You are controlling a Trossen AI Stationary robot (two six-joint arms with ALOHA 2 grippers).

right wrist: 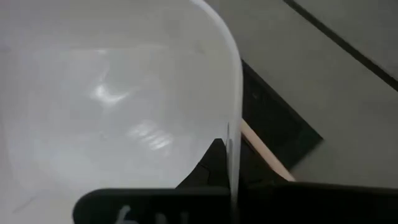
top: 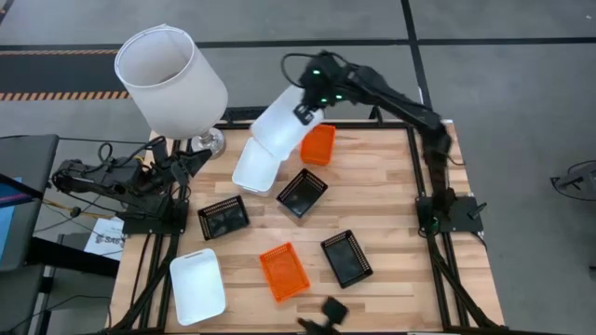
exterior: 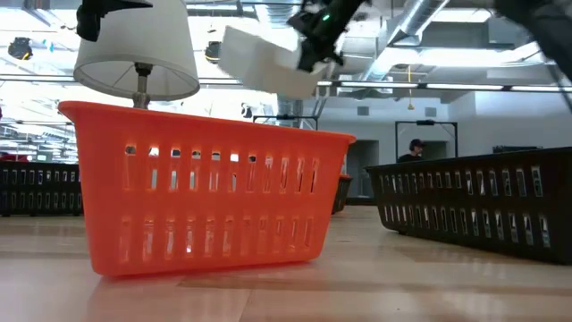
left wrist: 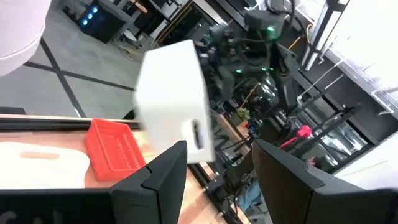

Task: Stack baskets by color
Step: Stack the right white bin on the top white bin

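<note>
My right gripper (top: 304, 113) is raised over the table's far middle, shut on a white basket (top: 279, 126), which also shows high up in the low view (exterior: 268, 61). Below it a second white basket (top: 256, 167) rests on the table, and a third (top: 197, 286) lies near the left front. One orange basket (top: 318, 144) sits at the far edge, another (top: 284, 272) near the front. Three black baskets (top: 303, 193) (top: 223, 217) (top: 346, 258) are spread between them. My left gripper (left wrist: 217, 177) waits open at the table's left edge. My right gripper pinches the white basket's side wall at the rim (right wrist: 234, 140), one finger inside the basket (right wrist: 210, 163) and the other outside. The fingers slant down from the far right. The basket is lifted clear of the table and tilted, reaching out toward the table's left.
A lamp with a large white shade (top: 170, 79) stands at the far left corner beside my left arm. A small dark mount (top: 326, 312) sits at the near edge. Bare wood shows along the table's right side (top: 391, 186).
</note>
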